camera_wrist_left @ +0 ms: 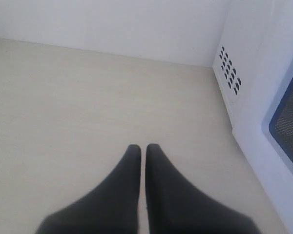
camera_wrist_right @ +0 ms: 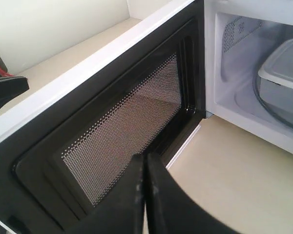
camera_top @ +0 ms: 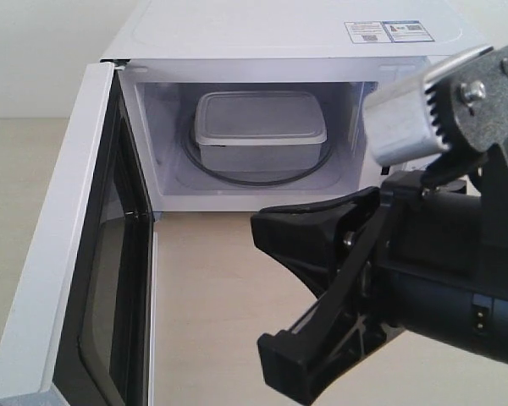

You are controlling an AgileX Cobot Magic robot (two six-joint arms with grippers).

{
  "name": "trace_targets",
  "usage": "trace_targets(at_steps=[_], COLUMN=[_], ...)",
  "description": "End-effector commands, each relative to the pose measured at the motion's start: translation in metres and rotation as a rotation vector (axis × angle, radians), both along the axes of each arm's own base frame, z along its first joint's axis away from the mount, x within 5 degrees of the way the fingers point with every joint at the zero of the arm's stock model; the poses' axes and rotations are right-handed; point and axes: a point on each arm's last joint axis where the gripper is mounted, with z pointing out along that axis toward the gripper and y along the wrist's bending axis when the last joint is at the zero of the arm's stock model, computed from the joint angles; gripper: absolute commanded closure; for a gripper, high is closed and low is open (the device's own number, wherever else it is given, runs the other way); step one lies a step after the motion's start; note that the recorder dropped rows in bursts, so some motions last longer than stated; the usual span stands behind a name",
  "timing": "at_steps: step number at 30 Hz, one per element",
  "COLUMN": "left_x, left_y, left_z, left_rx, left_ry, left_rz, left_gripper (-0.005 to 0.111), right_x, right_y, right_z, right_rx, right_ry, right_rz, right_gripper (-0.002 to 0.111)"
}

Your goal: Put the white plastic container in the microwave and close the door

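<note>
The white plastic container (camera_top: 258, 127) sits lidded on the glass turntable inside the microwave (camera_top: 279, 34), and shows again in the right wrist view (camera_wrist_right: 283, 73). The door (camera_top: 42, 279) stands wide open to the left, its black inner frame and mesh window (camera_wrist_right: 122, 122) facing my right gripper. My right gripper (camera_wrist_right: 145, 157) is shut and empty, its tips well clear of the door's inner window; the exterior view shows it in front of the cavity (camera_top: 267, 233). My left gripper (camera_wrist_left: 143, 147) is shut and empty, low over the table outside the door (camera_wrist_left: 288, 122).
The beige tabletop (camera_top: 229, 296) runs in front of the open cavity. The microwave's vented side wall (camera_wrist_left: 229, 73) is beside my left gripper. A white wall (camera_wrist_left: 112, 24) bounds the table behind. The left arm's black finger (camera_wrist_right: 5, 90) shows beyond the door.
</note>
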Motion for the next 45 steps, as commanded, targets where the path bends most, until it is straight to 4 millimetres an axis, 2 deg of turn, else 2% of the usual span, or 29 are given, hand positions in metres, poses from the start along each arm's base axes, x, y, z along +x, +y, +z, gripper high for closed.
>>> trace_targets(at_steps=[1, 7, 10, 25, 28, 31, 34, 36, 39, 42, 45], left_x=[0.000, 0.000, 0.001, 0.001, -0.001, -0.006, -0.007, -0.011, -0.020, -0.018, -0.011], left_y=[0.000, 0.000, 0.000, -0.003, -0.003, -0.004, -0.008, -0.013, -0.026, -0.030, -0.040], left_z=[0.000, 0.000, 0.003, 0.041, 0.049, 0.060, 0.066, 0.077, 0.106, 0.123, 0.139], left_rx=[-0.014, -0.007, 0.085, 0.090, -0.097, -0.368, -0.609, -0.600, -0.605, -0.612, -0.486], left_ry=[-0.006, -0.005, -0.038, -0.453, -0.557, -0.694, -0.697, -0.700, -0.657, -0.604, -0.508], left_rz=[-0.001, -0.002, -0.021, -0.034, -0.042, -0.087, -0.148, -0.218, -0.352, -0.386, -0.470], left_gripper=[0.102, 0.102, 0.102, 0.102, 0.102, 0.102, 0.102, 0.102, 0.102, 0.102, 0.102], right_x=[-0.002, -0.002, -0.002, 0.000, 0.003, 0.004, 0.004, 0.005, 0.007, 0.008, 0.008], right_y=[-0.001, -0.002, -0.002, -0.003, -0.005, -0.006, -0.006, -0.007, -0.009, -0.009, -0.010], right_z=[-0.001, -0.001, -0.001, -0.001, -0.001, -0.001, -0.001, 0.000, 0.000, 0.000, -0.001], right_rx=[0.001, 0.000, 0.002, 0.007, 0.004, 0.002, 0.002, 0.001, -0.003, -0.003, 0.006], right_ry=[0.003, 0.001, 0.006, 0.016, 0.007, 0.003, 0.001, -0.002, -0.011, -0.012, 0.017], right_rz=[0.019, 0.009, 0.007, -0.024, -0.056, -0.067, -0.075, -0.083, -0.114, -0.124, -0.136], right_gripper=[0.108, 0.108, 0.108, 0.108, 0.108, 0.108, 0.108, 0.108, 0.108, 0.108, 0.108])
